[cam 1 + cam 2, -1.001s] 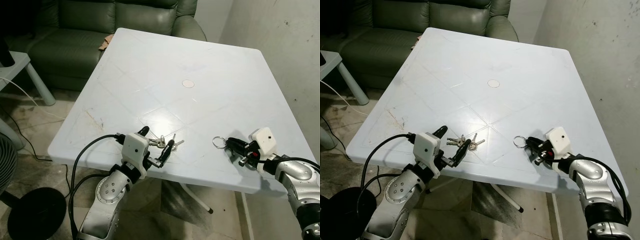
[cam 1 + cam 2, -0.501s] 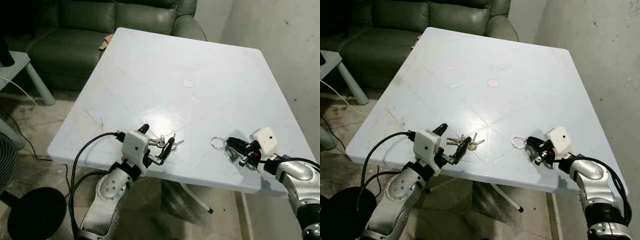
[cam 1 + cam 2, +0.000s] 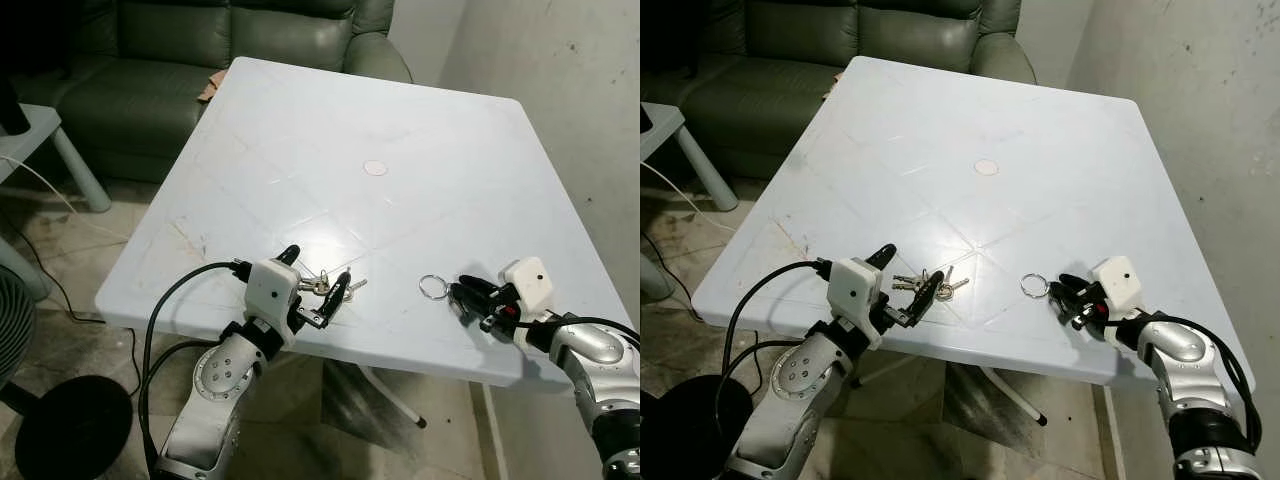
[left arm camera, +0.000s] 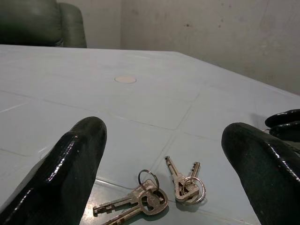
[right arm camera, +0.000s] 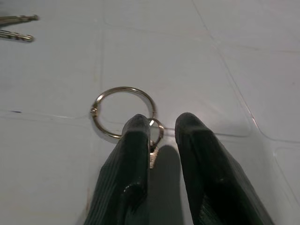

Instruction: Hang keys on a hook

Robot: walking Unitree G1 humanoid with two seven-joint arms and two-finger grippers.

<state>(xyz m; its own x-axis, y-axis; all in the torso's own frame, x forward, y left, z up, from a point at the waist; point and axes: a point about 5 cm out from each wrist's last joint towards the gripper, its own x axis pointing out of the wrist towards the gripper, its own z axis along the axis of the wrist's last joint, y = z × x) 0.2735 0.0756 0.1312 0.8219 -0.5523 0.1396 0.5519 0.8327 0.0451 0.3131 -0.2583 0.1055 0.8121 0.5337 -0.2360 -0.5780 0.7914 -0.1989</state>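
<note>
A white table (image 3: pixel 400 110) takes up most of the scene, its near edge running just in front of both arms. A bare wall (image 3: pixel 560 60) stands close along its right side, and a green sofa (image 3: pixel 180 60) sits past the far left corner. To the left, below the table, are a small side table (image 3: pixel 40 140) and open floor (image 3: pixel 70 260) crossed by a cable.

The left gripper (image 3: pixel 315 290) reaches over the near edge at the left of centre, its two black fingers (image 4: pixel 70 159) spread wide apart. The keys (image 4: pixel 159 192) lie flat on the table between those fingers, two small bunches side by side, not touched by either finger.

The right gripper (image 3: pixel 1065 295) rests over the near right part of the table, well apart from the keys. Its fingers (image 5: pixel 136 150) are close together with a narrow gap, and a small ring with a key sits in that gap. A larger ring (image 5: pixel 124 110) is linked to it and lies flat on the table just beyond the fingertips. Whether the fingers actually pinch the small ring cannot be told.

A small round disc (image 3: pixel 376 168) lies near the table's middle, far from both grippers.
</note>
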